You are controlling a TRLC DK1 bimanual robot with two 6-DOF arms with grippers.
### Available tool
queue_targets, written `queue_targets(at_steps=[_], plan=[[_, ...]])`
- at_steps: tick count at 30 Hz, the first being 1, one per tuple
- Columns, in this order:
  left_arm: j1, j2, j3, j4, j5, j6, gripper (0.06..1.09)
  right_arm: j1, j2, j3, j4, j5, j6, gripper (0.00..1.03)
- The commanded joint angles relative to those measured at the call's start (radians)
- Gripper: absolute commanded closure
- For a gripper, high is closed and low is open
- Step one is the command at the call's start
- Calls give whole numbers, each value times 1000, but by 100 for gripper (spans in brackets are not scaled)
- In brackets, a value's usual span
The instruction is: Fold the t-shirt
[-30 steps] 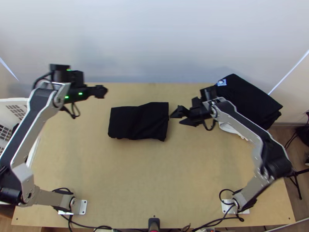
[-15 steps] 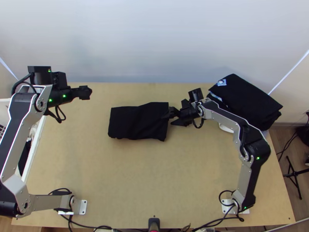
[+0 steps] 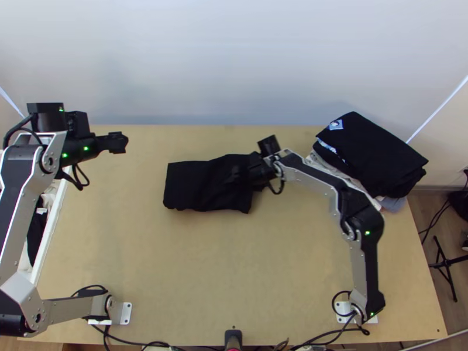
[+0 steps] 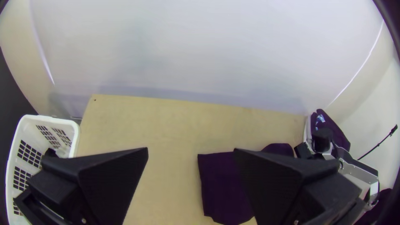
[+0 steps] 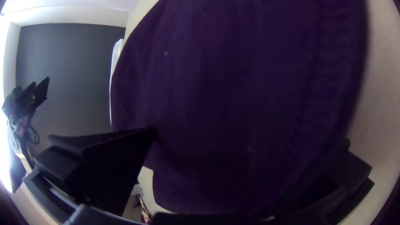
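Note:
The black t-shirt (image 3: 193, 186) lies folded into a compact rectangle at the table's upper middle. Over its right part is my right gripper (image 3: 238, 175). In the right wrist view, the right gripper (image 5: 216, 139) stands open at the shirt (image 5: 250, 83), one finger before the cloth and the other's tip hidden behind it. My left gripper (image 3: 119, 142) is up and left of the shirt, well apart from it. From its own wrist, the left gripper (image 4: 191, 150) has parted, empty fingers, with the shirt (image 4: 221, 183) partly behind one of them.
A stack of folded clothes, black on top (image 3: 374, 155), sits at the table's upper right corner. The white laundry basket (image 4: 76, 139) with cloth inside stands beside the table's left edge. Bare wood (image 3: 228, 263) lies below the shirt in the top view.
My right gripper has moved left from beside the shirt to over its right part. The left arm has drawn back leftward. In the top view, the shirt keeps its place and outline.

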Motion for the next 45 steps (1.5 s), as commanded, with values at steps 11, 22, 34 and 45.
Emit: queue_targets(at_steps=[11,22,34,45], plan=[[112,-32,6,-39,7,66,10,-5,-139,159,-39,74,3,100],[107,1,-14,10,36,50,10,-249,-334,382,-257,-38,46,100],[74,6,-35,61,74,21,10,-663,-196,709,-328,-175,-39,100],[38,18,-32,74,74,7,10,-798,-159,705,-371,-204,-73,100]])
